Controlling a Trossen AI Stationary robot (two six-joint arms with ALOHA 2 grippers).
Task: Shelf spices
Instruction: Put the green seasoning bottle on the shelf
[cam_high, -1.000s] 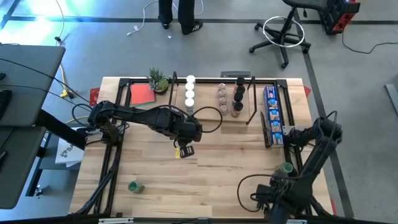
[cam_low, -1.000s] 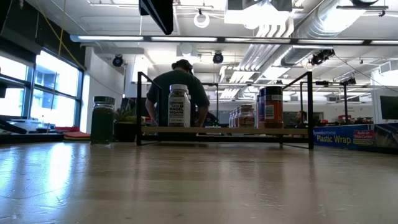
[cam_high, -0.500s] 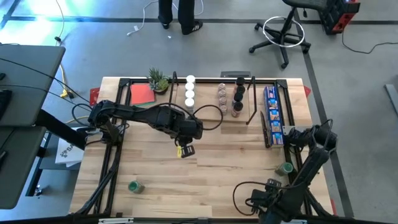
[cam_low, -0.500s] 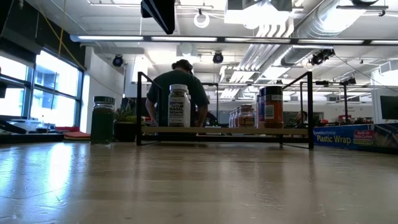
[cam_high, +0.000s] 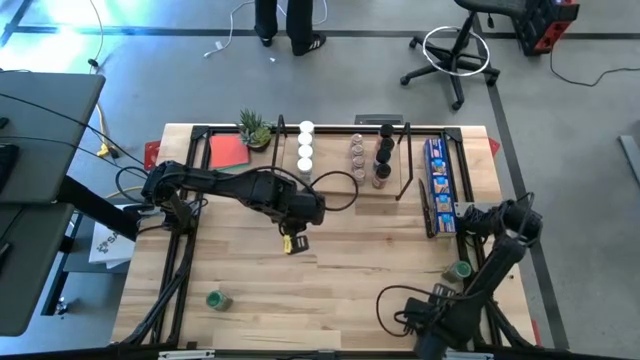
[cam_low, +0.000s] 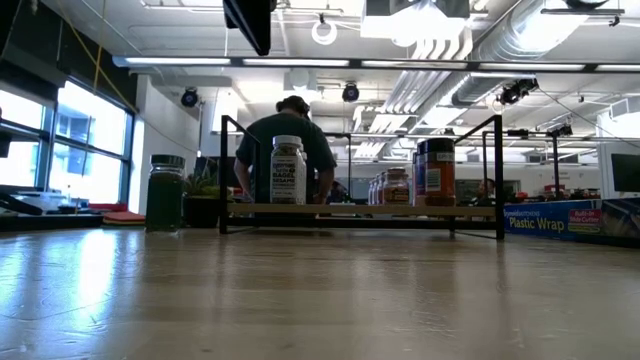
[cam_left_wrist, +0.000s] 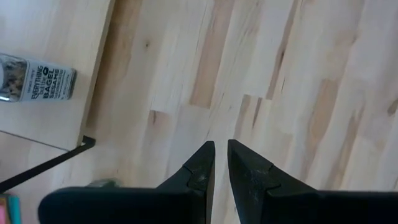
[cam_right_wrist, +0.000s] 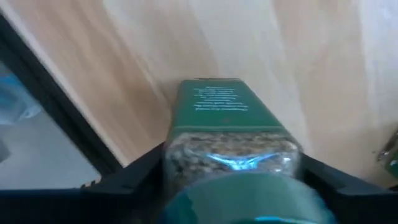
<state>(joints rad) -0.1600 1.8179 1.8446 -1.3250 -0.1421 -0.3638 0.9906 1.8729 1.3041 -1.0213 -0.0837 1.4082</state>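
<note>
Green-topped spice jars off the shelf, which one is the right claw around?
The green-topped jar near the table's front edge, right of the middle: the right claw straddles it. Another green-topped jar stands alone at the front left.

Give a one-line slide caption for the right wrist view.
Right claw straddles a green-capped spice jar standing near the table edge, fingers on either side.
</note>
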